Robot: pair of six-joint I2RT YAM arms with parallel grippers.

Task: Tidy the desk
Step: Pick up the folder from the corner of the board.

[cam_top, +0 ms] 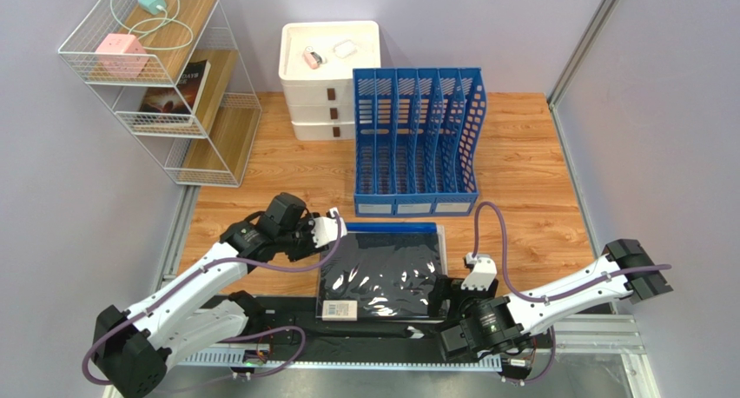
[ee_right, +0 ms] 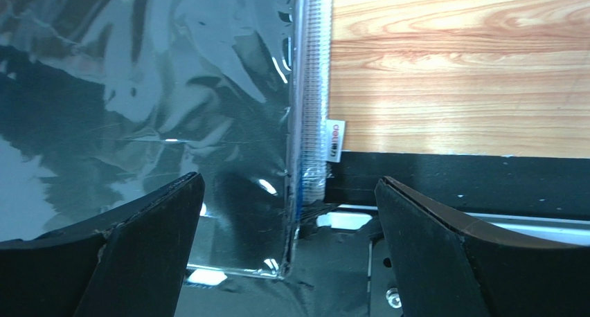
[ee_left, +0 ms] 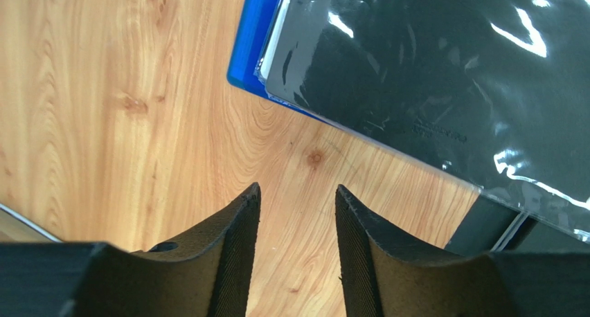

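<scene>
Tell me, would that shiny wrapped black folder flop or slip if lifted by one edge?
Probably slippery: the black folder is sealed in glossy, wrinkled clear wrap that could slide. Likely floppy: it looks thin and flat, so lifted by one edge it may sag.

the wide-open right gripper [ee_right: 289, 182] straddles the edge of a glossy black plastic-wrapped folder [ee_right: 138, 88] on the wooden desk [ee_right: 457, 68].

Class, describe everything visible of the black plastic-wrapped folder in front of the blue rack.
The black folder lies flat on the desk, sealed in glossy, crinkled clear wrap, with a white label at its near-left corner and a blue layer under its far edge. The open right gripper straddles its right edge.
</scene>
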